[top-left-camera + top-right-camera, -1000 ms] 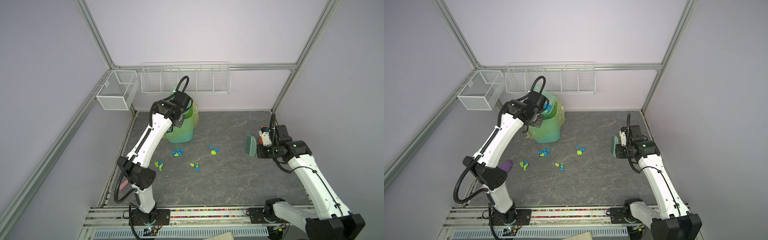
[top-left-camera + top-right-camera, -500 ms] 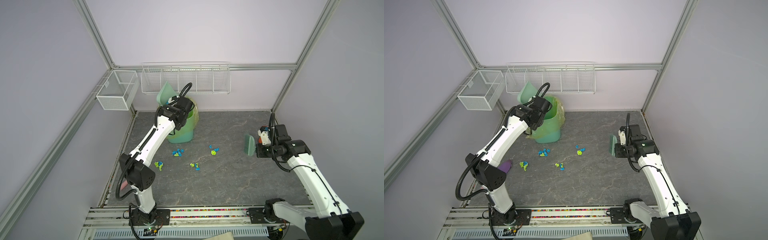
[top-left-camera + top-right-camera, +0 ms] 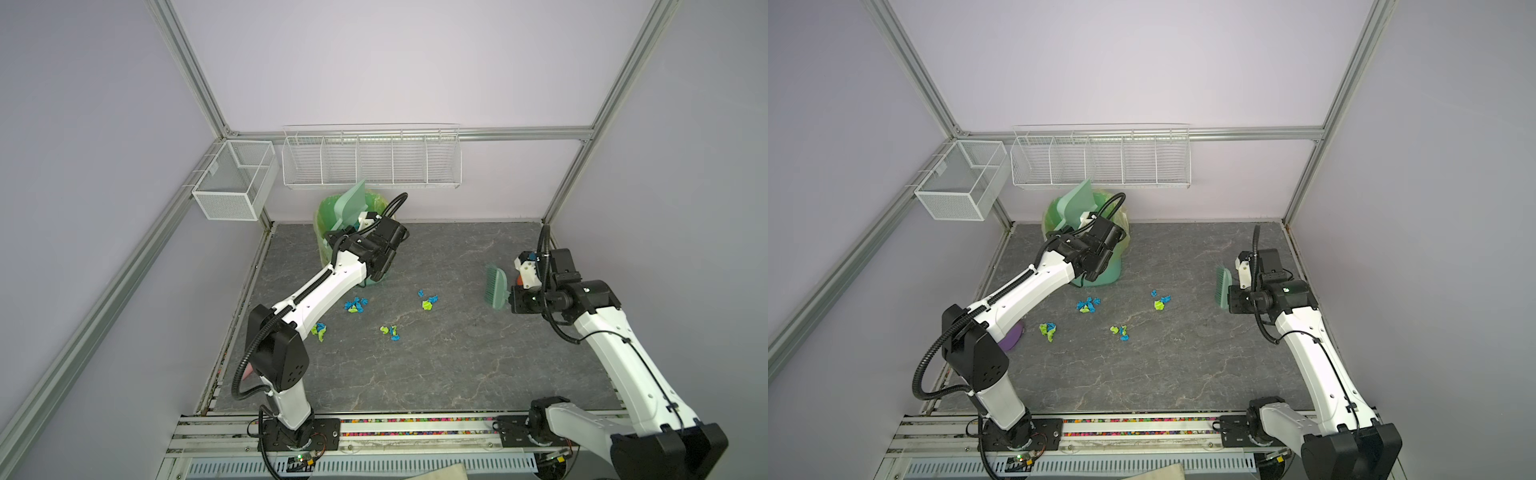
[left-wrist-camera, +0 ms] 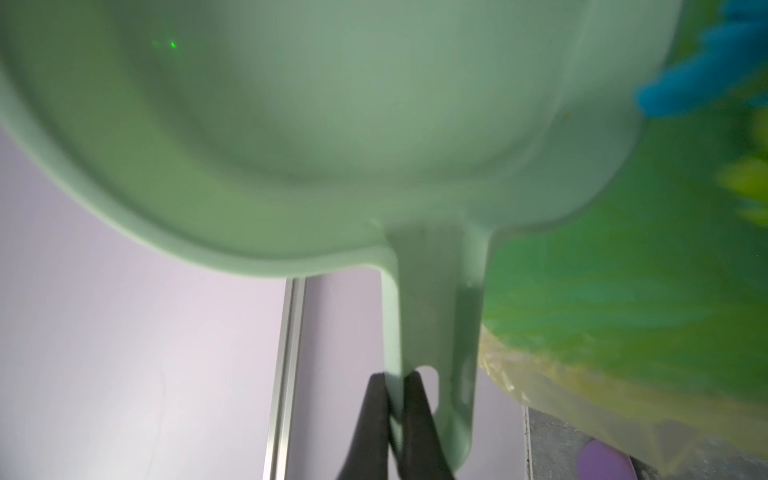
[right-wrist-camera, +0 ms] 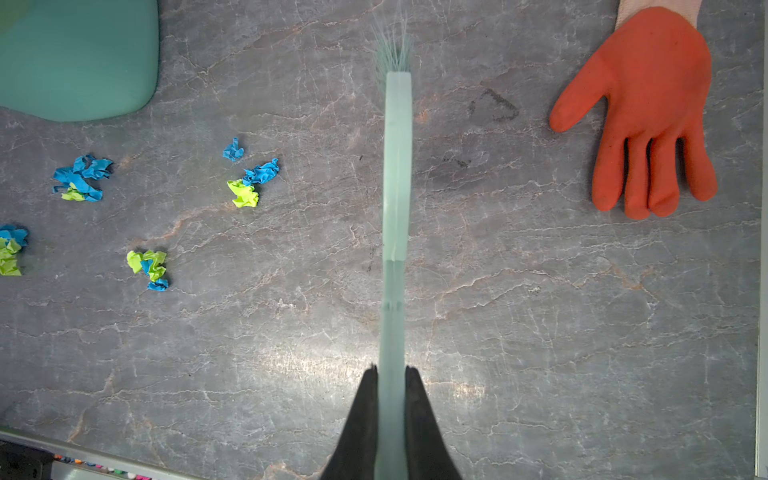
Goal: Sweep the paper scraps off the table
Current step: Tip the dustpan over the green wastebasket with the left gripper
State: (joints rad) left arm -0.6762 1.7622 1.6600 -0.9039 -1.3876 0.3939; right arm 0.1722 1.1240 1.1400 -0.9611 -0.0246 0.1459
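Four small heaps of crumpled bright blue and lime-green paper scraps (image 3: 355, 305) lie on the dark grey veined table (image 3: 457, 374), with one loose blue bit (image 5: 233, 149) beside one heap; the bits within each heap are too tangled to count. There is one pale green plastic dustpan (image 3: 351, 203), one pale green hand brush (image 3: 496, 286), one green bin with a clear liner (image 3: 1113, 274), one orange rubber glove (image 5: 652, 104) and one flat purple thing (image 3: 1013, 337). Two white wire baskets hang on the walls: one mesh box (image 3: 232, 187) and one long rack (image 3: 370, 162) of five compartments. Two white-and-black robot arms, the left arm (image 3: 328, 286) and the right arm (image 3: 623, 353), carry two black pincers: the left pincer (image 4: 395, 378) and the right pincer (image 5: 391, 370).
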